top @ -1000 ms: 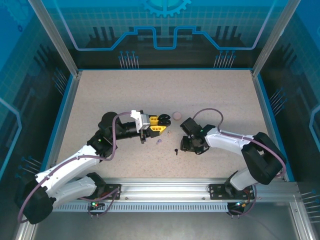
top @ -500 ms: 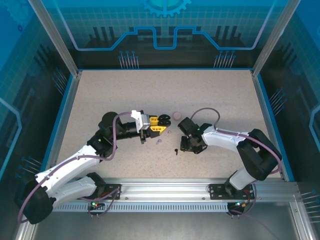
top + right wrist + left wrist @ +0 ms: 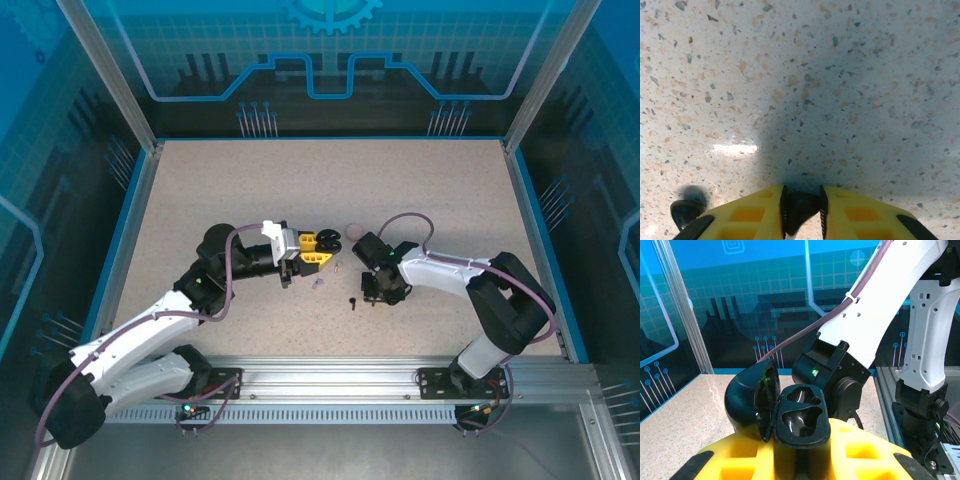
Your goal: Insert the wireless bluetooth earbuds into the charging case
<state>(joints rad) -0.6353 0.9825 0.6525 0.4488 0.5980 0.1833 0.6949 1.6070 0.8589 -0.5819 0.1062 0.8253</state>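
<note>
Black bud (image 3: 801, 207) between right claw's fingers, jaws almost closed, low over table (image 3: 840, 75). Left claw (image 3: 800, 452) clamped on open case (image 3: 801, 415), wells empty. I judge bud light, slick, tiny; best held by round head, stem left free

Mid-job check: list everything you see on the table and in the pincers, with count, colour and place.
case: one, black, lid open, both slots empty, held in the left pincer
black earbud: one, on the table beside the right pincer
black piece: one, probably an earbud, between the right pincer's fingers, not yet gripped
lilac earbud: one, on the table near the case
pink earbud: one, pale, on the table between the pincers
disc: one, pink, beyond the case
table: one, speckled beige
left pincer: yellow fingers, shut on the case
right pincer: yellow fingers, slightly open, low over the table
</note>
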